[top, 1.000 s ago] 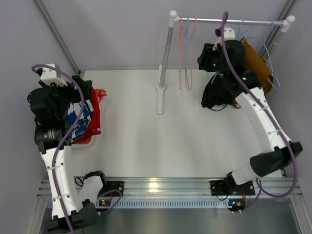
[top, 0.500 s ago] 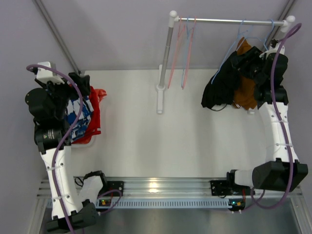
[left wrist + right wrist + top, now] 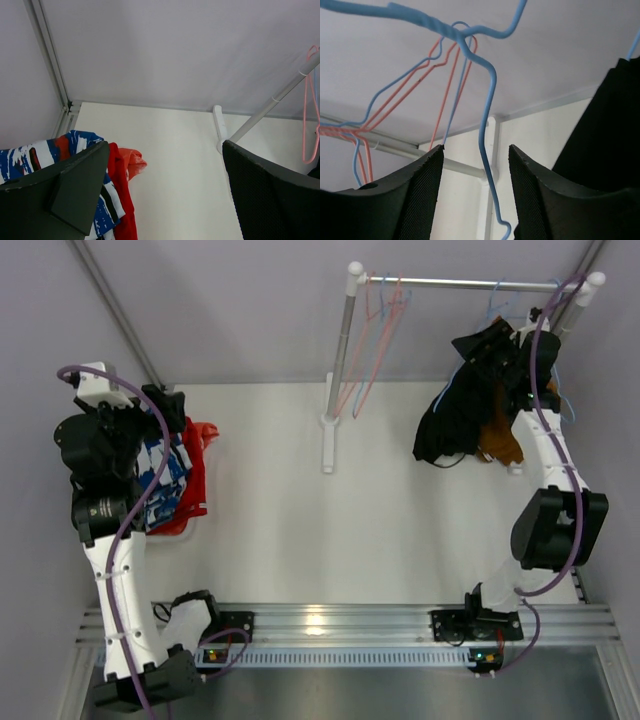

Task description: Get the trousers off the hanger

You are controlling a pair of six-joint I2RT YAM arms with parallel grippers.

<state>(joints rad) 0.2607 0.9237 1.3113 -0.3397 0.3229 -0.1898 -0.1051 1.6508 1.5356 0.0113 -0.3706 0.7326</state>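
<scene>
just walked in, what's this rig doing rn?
It's stripping trousers off hangers. The right gripper is up at the rail, jaws open, with a blue hanger wire showing between them, ungripped. The black trousers and brown trousers hang beside it. The left gripper, jaws open and empty, hovers by the pile of red trousers and blue-and-white trousers at the left of the table.
</scene>
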